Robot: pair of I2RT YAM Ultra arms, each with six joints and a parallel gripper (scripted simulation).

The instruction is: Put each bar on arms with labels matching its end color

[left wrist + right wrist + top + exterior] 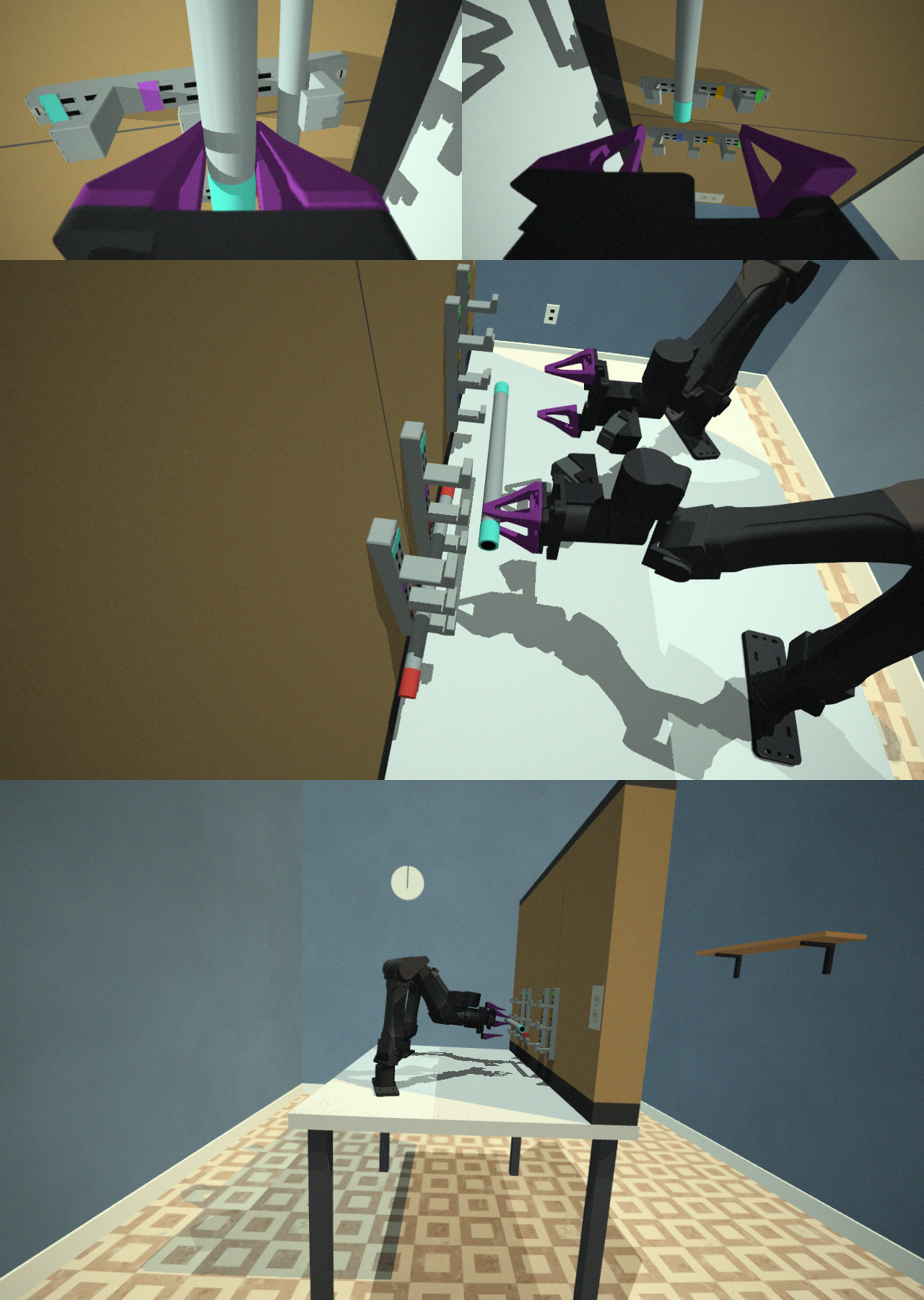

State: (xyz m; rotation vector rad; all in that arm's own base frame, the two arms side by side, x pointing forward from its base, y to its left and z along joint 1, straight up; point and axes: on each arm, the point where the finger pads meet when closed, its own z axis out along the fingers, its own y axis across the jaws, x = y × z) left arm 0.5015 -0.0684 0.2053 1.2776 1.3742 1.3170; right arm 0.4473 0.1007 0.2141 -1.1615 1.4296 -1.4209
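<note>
While the left gripper (494, 512) (500, 1017) (230, 131) clasps the turquoise-ended bar (496, 447) (515, 1023) (227, 79) (685, 72) out from the left rack (413, 479) (173, 77), the red-ended bar (411, 674) (295, 47) lies on that rack's lowest arms; only the right wrist view shows orange labels, beyond the wide-open right gripper (541, 391) (692, 129).

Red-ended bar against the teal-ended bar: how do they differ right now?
The red-ended bar rests on rack arms; the teal-ended bar is held off the racks by the left gripper. Their end paint differs: red versus teal. Both have gray middles.
</note>
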